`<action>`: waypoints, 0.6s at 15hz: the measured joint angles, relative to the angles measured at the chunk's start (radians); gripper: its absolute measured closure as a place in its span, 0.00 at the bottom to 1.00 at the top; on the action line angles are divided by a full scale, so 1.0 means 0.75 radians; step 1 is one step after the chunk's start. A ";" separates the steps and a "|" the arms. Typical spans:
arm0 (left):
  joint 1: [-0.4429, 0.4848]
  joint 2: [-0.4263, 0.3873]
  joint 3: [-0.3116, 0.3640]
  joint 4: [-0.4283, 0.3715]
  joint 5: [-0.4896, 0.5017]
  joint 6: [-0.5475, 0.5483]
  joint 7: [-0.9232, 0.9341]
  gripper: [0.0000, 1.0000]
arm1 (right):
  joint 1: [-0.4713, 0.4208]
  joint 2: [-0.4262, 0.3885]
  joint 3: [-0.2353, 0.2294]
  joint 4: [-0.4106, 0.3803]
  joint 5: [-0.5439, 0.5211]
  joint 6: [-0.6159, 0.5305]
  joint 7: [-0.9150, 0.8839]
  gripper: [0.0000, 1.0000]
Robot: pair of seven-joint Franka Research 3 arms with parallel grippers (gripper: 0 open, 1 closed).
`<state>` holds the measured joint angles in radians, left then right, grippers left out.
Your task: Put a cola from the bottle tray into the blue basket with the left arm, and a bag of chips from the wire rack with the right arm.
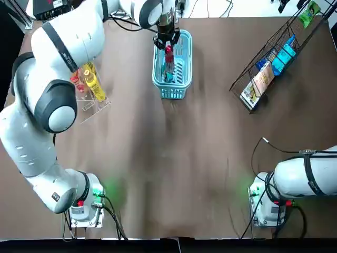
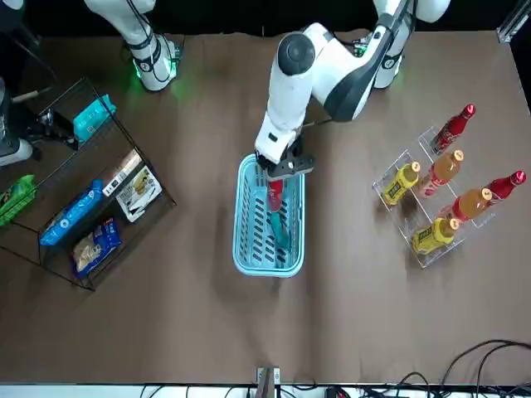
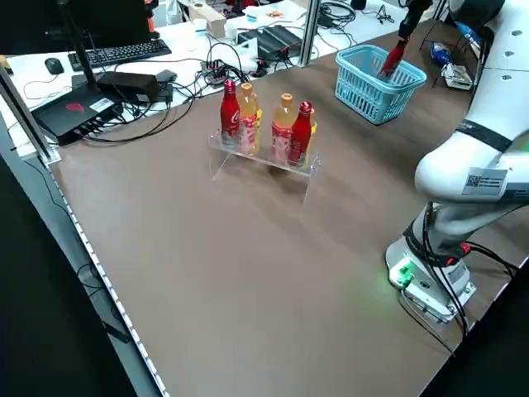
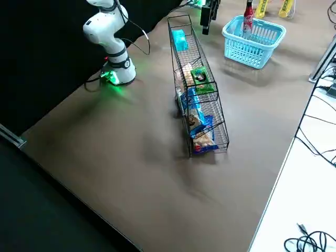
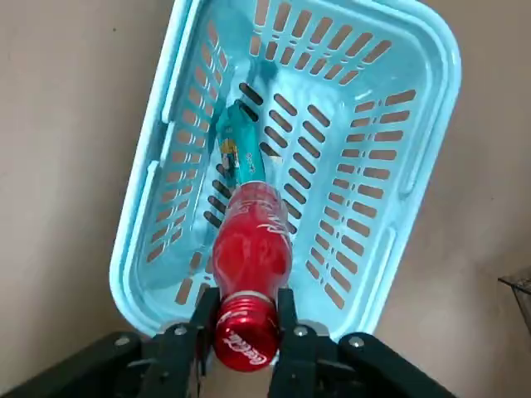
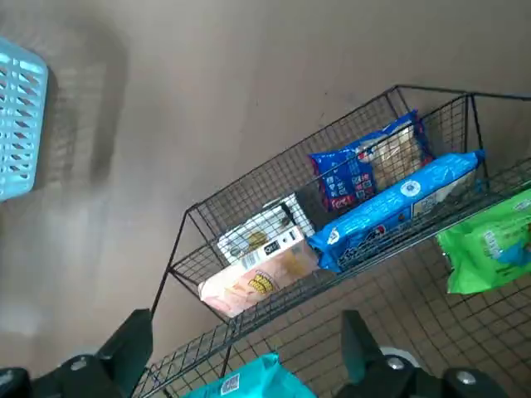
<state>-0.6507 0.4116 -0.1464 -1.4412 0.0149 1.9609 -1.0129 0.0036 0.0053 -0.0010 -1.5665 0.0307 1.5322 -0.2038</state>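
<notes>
Left gripper sits at the table's 12 o'clock, pinching the neck of the red cola bottle just under the cap.

Risks, biggest first:
- The light-blue slotted plastic basket looks light. A bottle let go near its 12 o'clock end wall could knock the rim and shove or tip the basket.
- The bottle hangs slightly tilted, so on release it may topple and roll, or lean out over the rim.
- The teal snack packet lies on the basket floor right under the bottle's base. It could get crushed or make the landing uneven. Contact: cannot tell.

The bottle hangs straight below the claw, body inside the basket walls.

Right gripper hovers with fingers spread above the black wire rack at 2 o'clock, holding nothing.
</notes>
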 joint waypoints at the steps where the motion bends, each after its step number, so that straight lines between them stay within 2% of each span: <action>1: 0.000 0.014 0.001 0.002 0.000 0.008 -0.001 0.68 | 0.000 0.000 0.002 0.000 0.000 -0.016 0.000 0.00; 9: -0.028 0.127 0.002 0.005 0.000 0.033 -0.002 0.68 | 0.000 0.000 0.009 0.000 0.000 -0.042 0.000 0.00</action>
<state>-0.6715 0.5066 -0.1446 -1.4373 0.0149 1.9861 -1.0144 0.0039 0.0053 0.0058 -1.5665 0.0308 1.5008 -0.2038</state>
